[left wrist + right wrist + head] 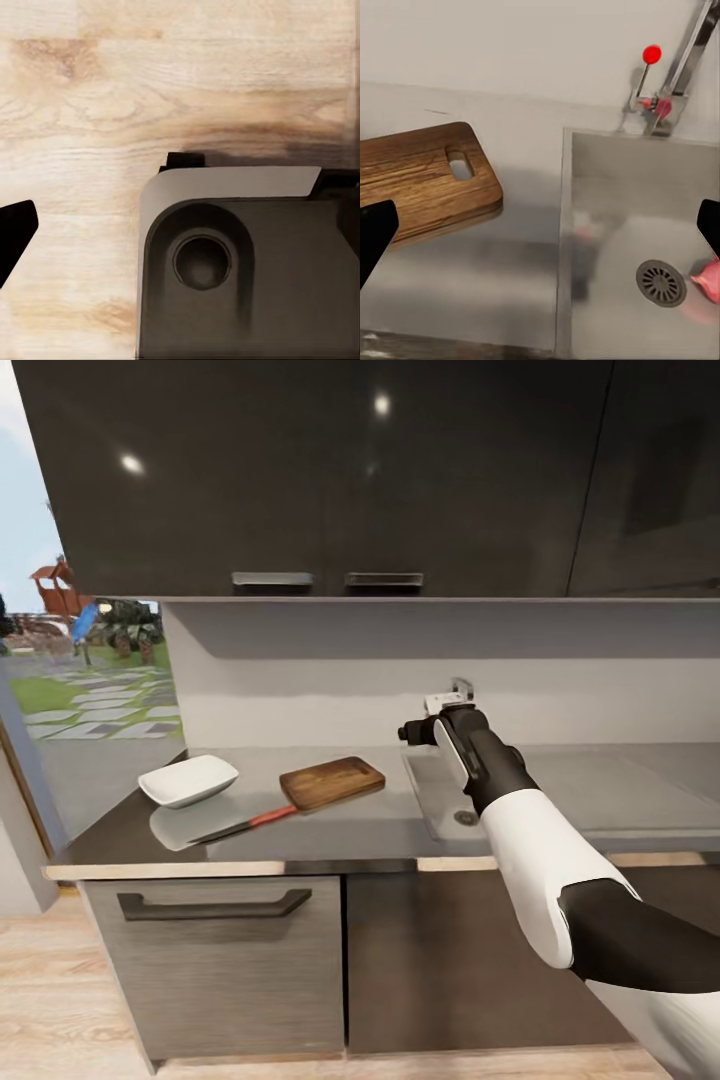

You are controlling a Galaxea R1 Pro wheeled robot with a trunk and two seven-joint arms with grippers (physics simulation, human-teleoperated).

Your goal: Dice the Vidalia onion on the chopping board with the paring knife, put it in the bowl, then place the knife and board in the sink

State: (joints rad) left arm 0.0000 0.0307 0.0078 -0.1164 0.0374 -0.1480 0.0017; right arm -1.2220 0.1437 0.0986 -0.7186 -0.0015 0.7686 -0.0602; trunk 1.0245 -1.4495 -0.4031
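Black fingertips of our right gripper stand spread wide over the steel sink, pinching nothing. Beside the drain lies a pinkish object, mostly hidden. The chopping board rests just left of the sink, the paring knife at its corner, the bowl beyond. We cannot tell how our left gripper stands.
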